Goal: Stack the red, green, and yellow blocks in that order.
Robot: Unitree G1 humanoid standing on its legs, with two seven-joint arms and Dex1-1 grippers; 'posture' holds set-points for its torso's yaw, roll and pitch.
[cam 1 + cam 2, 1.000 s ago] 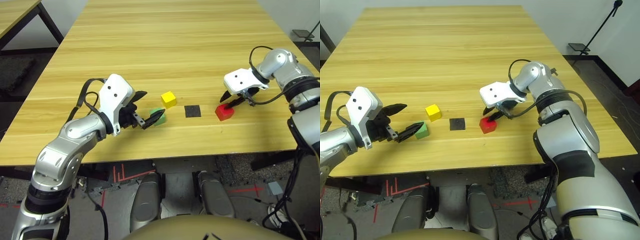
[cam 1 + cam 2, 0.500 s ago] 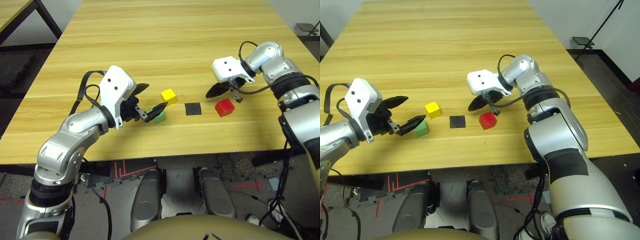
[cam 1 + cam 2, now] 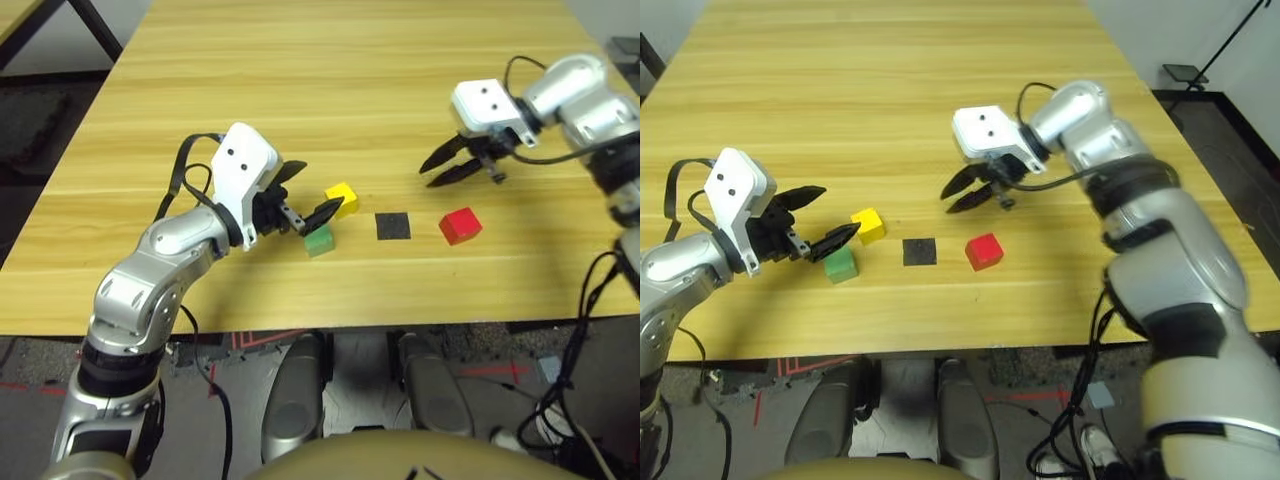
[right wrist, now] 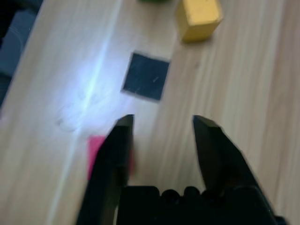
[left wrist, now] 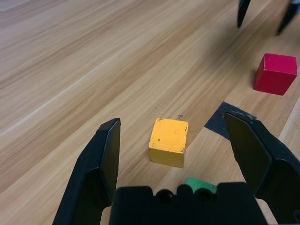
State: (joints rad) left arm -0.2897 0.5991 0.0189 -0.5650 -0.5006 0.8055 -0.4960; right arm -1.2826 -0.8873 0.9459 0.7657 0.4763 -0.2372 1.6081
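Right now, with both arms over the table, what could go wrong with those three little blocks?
The left gripper hangs open over the yellow block, with the green block close beside it, so closing might knock either one. The red block lies loose beside the black patch; the open right gripper above it could miss or push it.

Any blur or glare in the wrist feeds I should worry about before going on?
Right wrist view: soft all over, a bright glare patch on the table beside the black patch, and the red block smeared behind a finger. Left wrist view: sharp; the yellow block reads crisply, and the green block is mostly hidden behind the pincer's base.
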